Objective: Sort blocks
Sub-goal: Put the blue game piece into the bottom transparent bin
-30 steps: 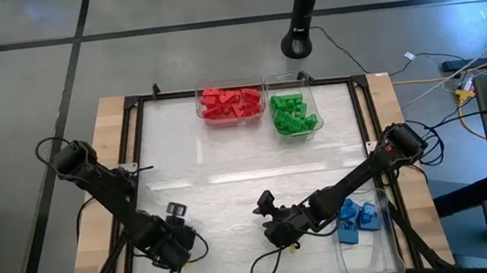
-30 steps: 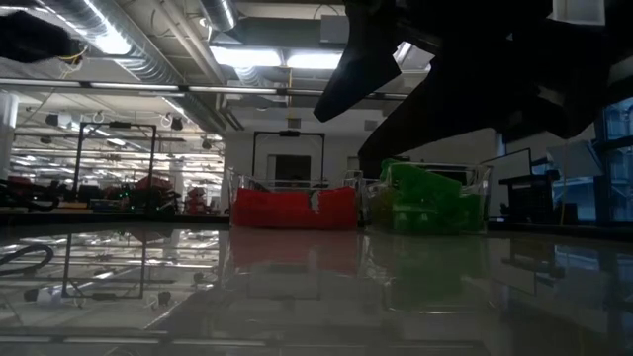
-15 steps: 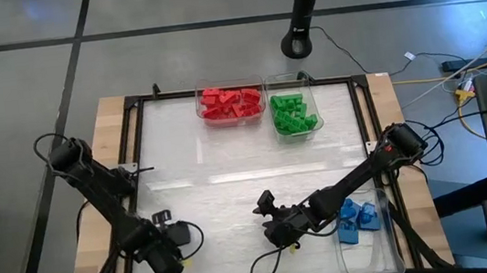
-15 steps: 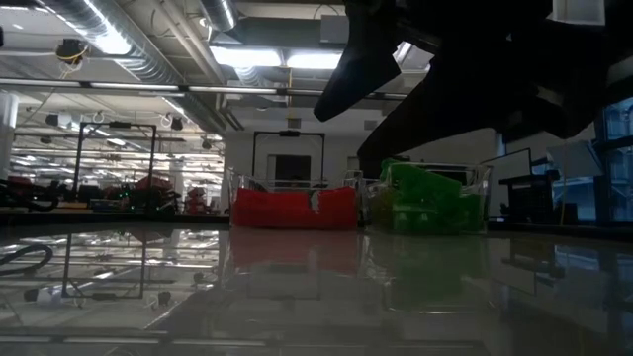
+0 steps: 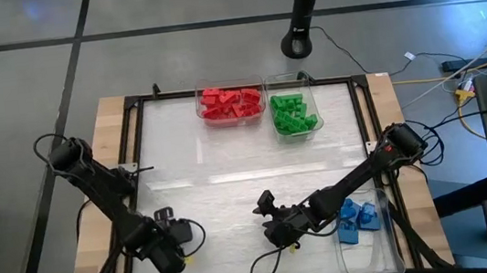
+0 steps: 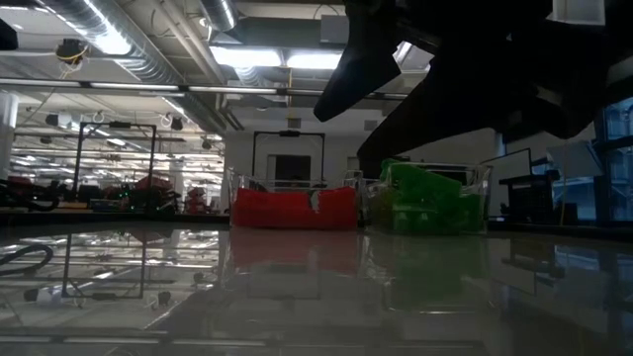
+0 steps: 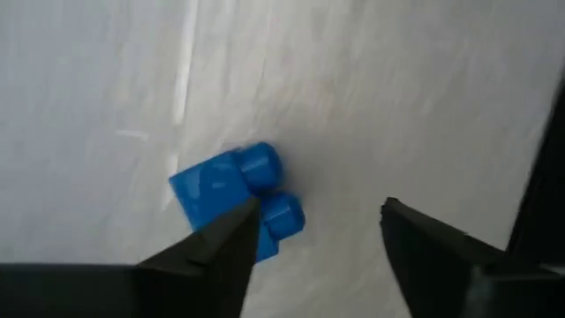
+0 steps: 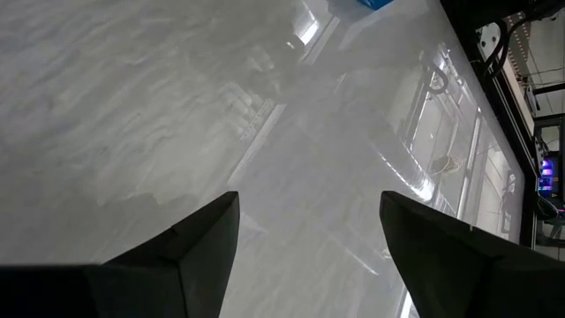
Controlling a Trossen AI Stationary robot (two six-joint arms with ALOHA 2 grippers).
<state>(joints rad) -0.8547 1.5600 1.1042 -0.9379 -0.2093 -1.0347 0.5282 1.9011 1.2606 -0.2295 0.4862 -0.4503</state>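
Your left gripper (image 7: 313, 234) is hanging low over the near-left part of the white table (image 5: 228, 166), its two dark fingers (image 7: 221, 252) standing apart with nothing between them; in the left wrist view a single blue block (image 7: 234, 190) is lying on the table surface just ahead of the gripper, one finger's tip overlapping the block's edge, though whether it is touching cannot be told. From above, that left gripper (image 5: 174, 239) is sitting well toward the near edge of the table, far from the bins at the far edge, and the blue block itself is not showing there. Your right gripper (image 5: 270, 221) is waiting over the near middle of the table, its fingers (image 8: 177, 256) spread wide and empty above bare white surface in the right wrist view. Just beside it, at the table's near-right corner, a clear bin (image 5: 370, 241) is holding a small heap of blue blocks (image 5: 356, 219). Along the far edge of the table, two more clear bins are standing side by side: one is filled with red blocks (image 5: 230, 103), the other, nearer the right side, with green blocks (image 5: 292, 114). In the low view, the red blocks (image 6: 293, 209) and green blocks (image 6: 427, 201) are showing as bright heaps across the glossy table, with a dark arm (image 6: 465, 69) looming overhead and a lit workshop room lying beyond.
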